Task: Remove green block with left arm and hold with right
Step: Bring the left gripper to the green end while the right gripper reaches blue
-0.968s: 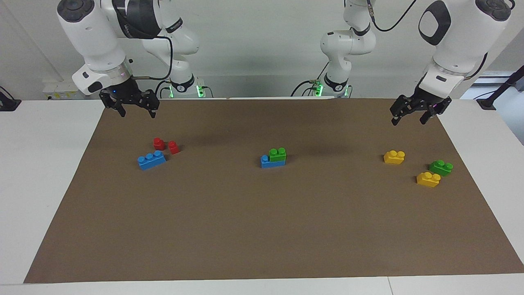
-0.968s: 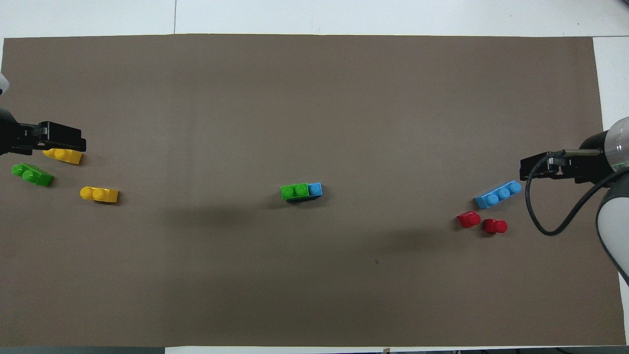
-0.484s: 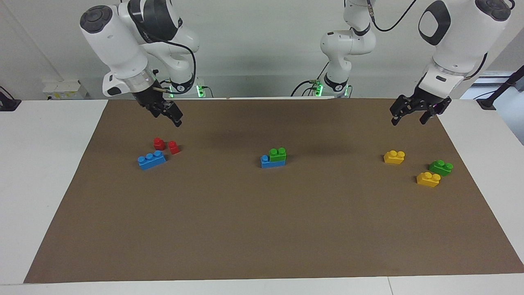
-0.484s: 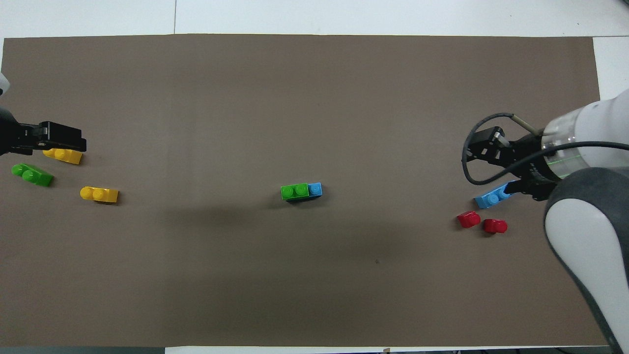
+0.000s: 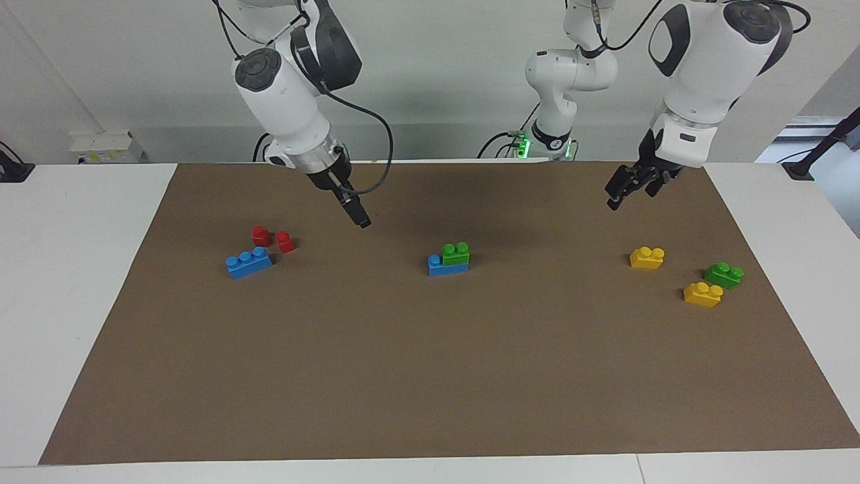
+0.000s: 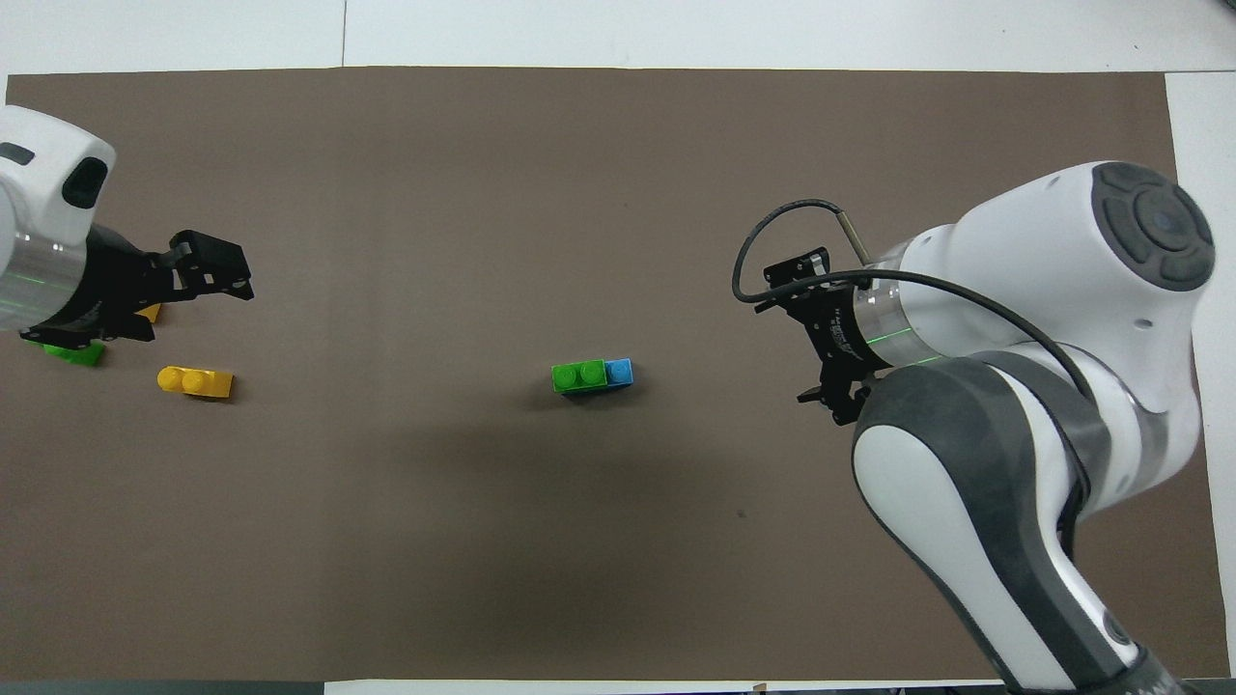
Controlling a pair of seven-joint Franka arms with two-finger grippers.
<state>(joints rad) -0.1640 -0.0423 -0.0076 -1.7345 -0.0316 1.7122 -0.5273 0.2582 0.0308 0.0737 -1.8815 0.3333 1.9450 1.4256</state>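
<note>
A green block with two studs sits on top of a blue brick in the middle of the brown mat. A second green block lies toward the left arm's end; in the overhead view the left arm hides most of this second block. My right gripper hangs open and empty over the mat, between the red blocks and the middle stack. My left gripper is raised, open and empty, over the mat near a yellow brick.
Two yellow bricks lie beside the second green block. A loose blue brick and two small red blocks lie toward the right arm's end. The brown mat covers the table.
The right arm has swung from its end of the table toward the middle stack, its gripper turning as it went. The left gripper has turned and shifted slightly toward the middle.
</note>
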